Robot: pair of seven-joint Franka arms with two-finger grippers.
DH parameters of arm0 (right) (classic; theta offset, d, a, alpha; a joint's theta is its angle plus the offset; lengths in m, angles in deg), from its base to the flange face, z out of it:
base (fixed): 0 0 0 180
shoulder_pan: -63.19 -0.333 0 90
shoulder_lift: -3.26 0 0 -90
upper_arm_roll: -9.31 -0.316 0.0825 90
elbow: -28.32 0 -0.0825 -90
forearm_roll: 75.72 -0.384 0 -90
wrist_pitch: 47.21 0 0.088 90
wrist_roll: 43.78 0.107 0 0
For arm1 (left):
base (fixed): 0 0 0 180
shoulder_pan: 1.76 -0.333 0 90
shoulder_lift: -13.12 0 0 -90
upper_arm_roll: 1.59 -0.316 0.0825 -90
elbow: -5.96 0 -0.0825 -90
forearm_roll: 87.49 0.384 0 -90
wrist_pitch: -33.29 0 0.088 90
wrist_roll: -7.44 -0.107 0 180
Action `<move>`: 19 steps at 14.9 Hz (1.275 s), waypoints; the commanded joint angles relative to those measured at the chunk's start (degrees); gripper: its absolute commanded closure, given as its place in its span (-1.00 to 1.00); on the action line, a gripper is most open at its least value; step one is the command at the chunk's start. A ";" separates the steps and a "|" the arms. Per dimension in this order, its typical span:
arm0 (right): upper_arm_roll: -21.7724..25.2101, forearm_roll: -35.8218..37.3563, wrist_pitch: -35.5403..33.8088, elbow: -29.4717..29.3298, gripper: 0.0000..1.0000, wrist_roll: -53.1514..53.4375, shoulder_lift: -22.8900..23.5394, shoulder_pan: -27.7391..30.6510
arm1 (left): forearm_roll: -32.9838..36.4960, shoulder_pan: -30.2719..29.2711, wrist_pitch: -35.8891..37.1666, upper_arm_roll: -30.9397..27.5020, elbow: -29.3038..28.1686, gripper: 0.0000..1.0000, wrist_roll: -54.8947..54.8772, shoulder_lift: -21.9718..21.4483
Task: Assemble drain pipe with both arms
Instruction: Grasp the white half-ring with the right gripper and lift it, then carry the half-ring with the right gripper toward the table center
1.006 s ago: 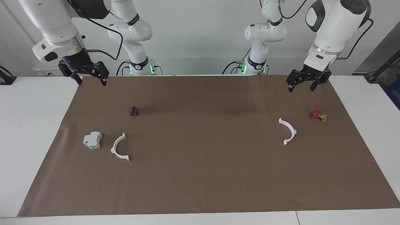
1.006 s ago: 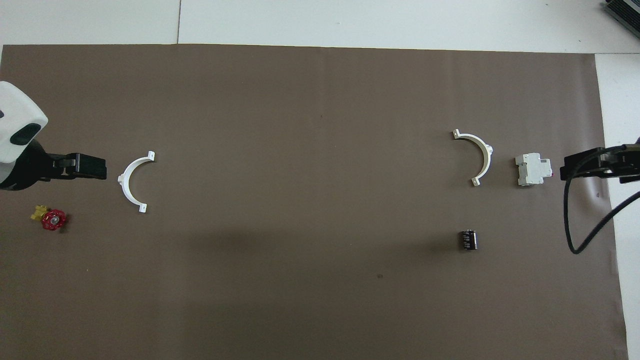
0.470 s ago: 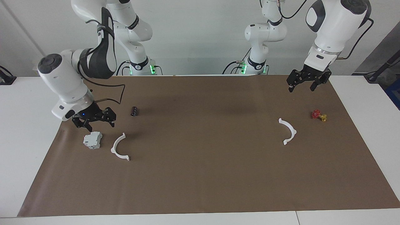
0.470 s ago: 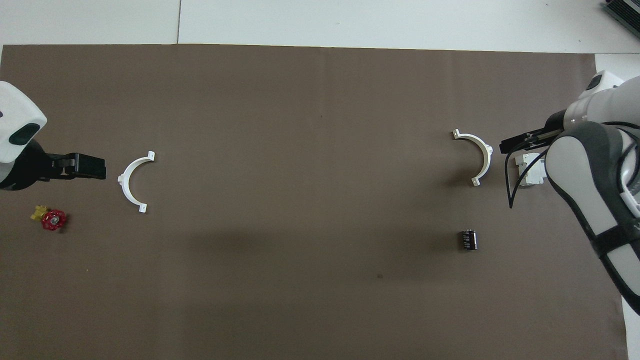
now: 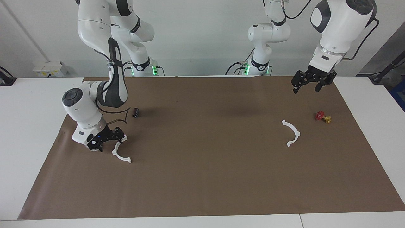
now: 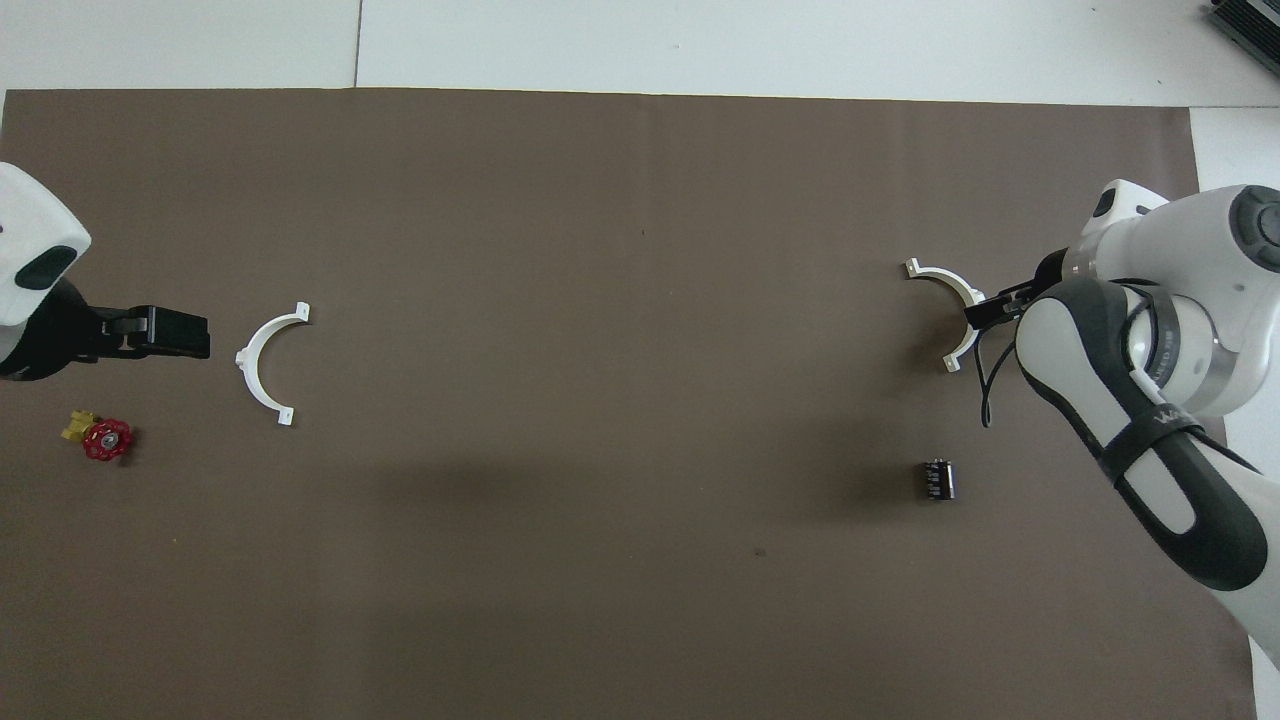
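The drain pipe lies as two separate white half-ring arcs on the brown mat (image 5: 202, 177). One arc (image 5: 114, 152) lies toward the right arm's end and also shows in the overhead view (image 6: 945, 277). My right gripper (image 5: 108, 143) is open and low over the mat, with one fingertip (image 5: 121, 138) over the middle of this arc; its tip shows in the overhead view (image 6: 985, 310). The other arc (image 5: 297, 133) (image 6: 243, 358) lies toward the left arm's end. My left gripper (image 5: 305, 89) (image 6: 190, 335) is open, empty, and waits high over the mat.
A small red-and-yellow valve (image 5: 322, 117) (image 6: 100, 437) lies beside the arc at the left arm's end. A small black cylinder (image 5: 135, 112) (image 6: 937, 479) lies nearer to the robots than the other arc. My right arm hides the grey block.
My right arm has swung down from high over the mat's corner to the arc at its end and now covers the grey block. The left arm has hardly moved.
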 commanded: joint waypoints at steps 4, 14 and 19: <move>-0.14 -1.79 2.57 0.69 -0.56 -2.44 1.15 -0.32 | -0.84 -0.16 0.11 -0.25 -0.32 -1.00 -0.52 -0.73; -0.14 -2.23 -4.69 -4.48 1.00 2.45 0.89 -2.25 | -0.84 -0.16 0.20 -0.25 -0.32 -1.00 -0.52 -0.73; 0.13 1.01 -9.65 -6.51 1.00 35.88 -1.75 -11.81 | -0.84 -0.16 0.20 -0.25 -0.32 -1.00 -0.52 -0.73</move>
